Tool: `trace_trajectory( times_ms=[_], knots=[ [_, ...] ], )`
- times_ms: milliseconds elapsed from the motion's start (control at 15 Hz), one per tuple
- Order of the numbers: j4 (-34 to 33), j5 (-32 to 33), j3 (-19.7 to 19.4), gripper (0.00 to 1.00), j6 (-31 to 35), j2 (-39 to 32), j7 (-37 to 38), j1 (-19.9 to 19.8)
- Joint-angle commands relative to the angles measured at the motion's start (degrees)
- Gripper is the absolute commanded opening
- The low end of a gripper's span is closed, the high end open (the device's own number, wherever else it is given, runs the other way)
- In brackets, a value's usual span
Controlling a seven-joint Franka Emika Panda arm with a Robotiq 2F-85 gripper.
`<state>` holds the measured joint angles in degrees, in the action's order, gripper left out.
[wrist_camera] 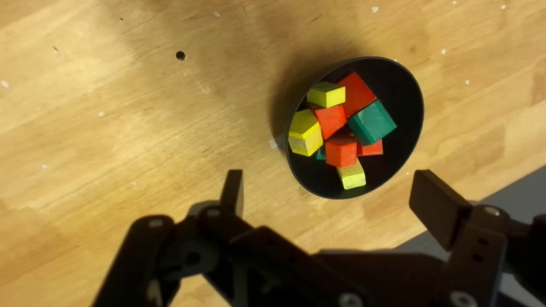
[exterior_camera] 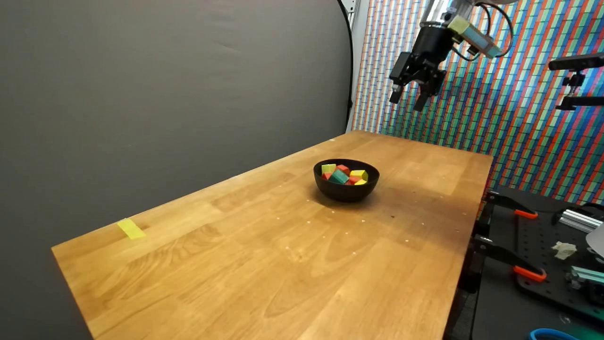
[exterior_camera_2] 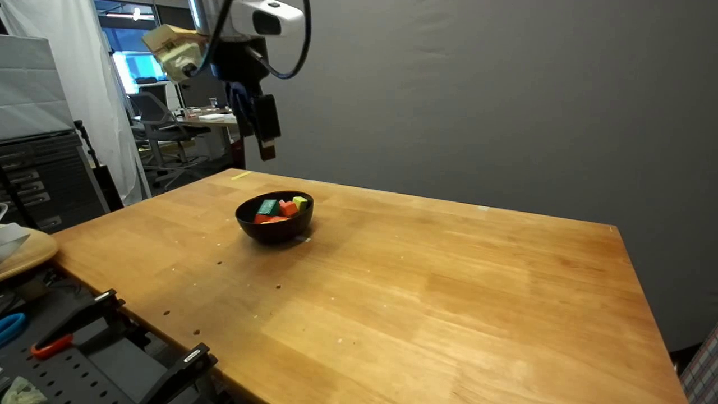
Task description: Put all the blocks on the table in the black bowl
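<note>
The black bowl (exterior_camera: 347,192) stands upright on the wood-grain table (exterior_camera: 226,274); it also shows in an exterior view (exterior_camera_2: 275,233) and in the wrist view (wrist_camera: 403,91). Several red, yellow and green blocks lie heaped inside it, among them a green block (wrist_camera: 374,122), a red block (wrist_camera: 341,151) and a yellow block (wrist_camera: 306,134). I see no block on the table top in any view. My gripper (exterior_camera: 407,100) is high above the table and apart from the bowl. In the wrist view its two fingers (wrist_camera: 327,175) are wide apart with nothing held between them.
A strip of yellow tape (exterior_camera: 131,228) sticks to the table top near a corner. Black clamps with orange tips (exterior_camera: 528,273) grip the table's side edge above a dark cart. A grey backdrop (exterior_camera_2: 477,112) stands along the table's long edge. A round wooden board (exterior_camera_2: 28,255) is beside the table.
</note>
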<state>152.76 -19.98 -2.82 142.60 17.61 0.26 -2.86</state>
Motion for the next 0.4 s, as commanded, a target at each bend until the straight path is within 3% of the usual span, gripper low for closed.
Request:
trace_trajectory(
  times_ms=[0, 67, 133, 333],
  knots=[
    [9.18, -3.82, -4.46, 1.00, -0.26, 14.25, -2.45, 0.07],
    [10.99, -4.02, -5.85, 1.00, -0.60, 17.23, -2.95, -0.35],
    [5.73, -1.59, -4.12, 1.00, -0.10, 8.80, -0.59, 0.43],
    [8.59, -1.91, -6.22, 1.00, -0.75, 14.37, -1.23, 0.16]
  ],
)
